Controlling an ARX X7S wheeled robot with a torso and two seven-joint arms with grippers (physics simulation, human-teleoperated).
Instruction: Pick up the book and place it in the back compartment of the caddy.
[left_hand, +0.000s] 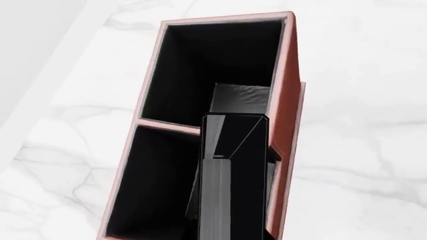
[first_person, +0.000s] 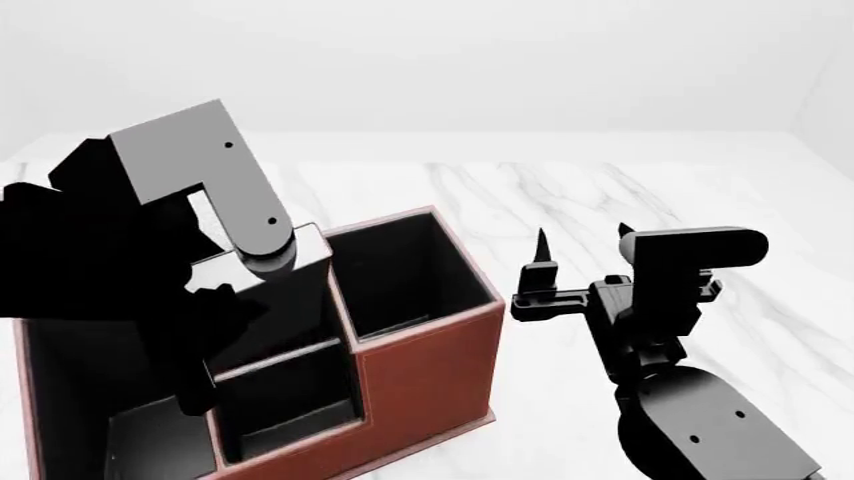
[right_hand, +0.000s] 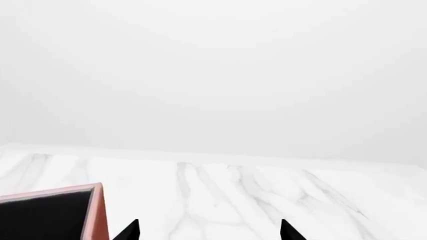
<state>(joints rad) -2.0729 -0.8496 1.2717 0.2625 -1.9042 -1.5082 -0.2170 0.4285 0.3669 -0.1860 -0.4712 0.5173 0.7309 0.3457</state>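
Your white marble worktop (first_person: 561, 200) carries the red-brown caddy (first_person: 427, 385) near its front edge. Your left tool (left_hand: 233, 150) is above the caddy, pinching the black book (left_hand: 233, 200). Your right tool (first_person: 581, 240) hangs beside the caddy, spread apart and holding nothing.

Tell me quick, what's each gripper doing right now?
Left gripper: over the caddy; closed on the black book.
Right gripper: open, empty.
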